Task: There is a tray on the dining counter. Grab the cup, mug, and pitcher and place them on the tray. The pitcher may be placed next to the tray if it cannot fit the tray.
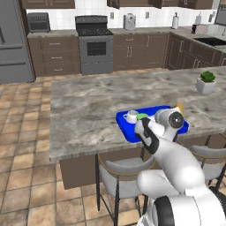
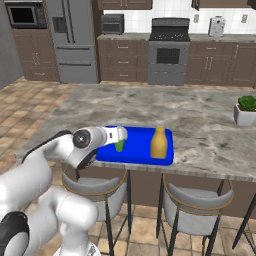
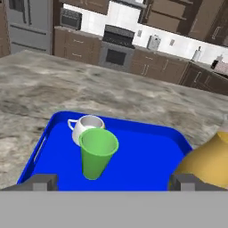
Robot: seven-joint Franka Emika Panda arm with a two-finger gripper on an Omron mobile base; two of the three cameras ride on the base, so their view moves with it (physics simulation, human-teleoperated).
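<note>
One counter carries one blue tray, set at its near edge, likely for reach; on the tray stand one pitcher, one mug and one cup upright. The gripper hangs spread and empty, so placing looks finished

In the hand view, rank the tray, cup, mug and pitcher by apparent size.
1. tray
2. pitcher, cut off at the edge and nearest the camera, so unsure
3. cup
4. mug, partly behind the cup
</note>
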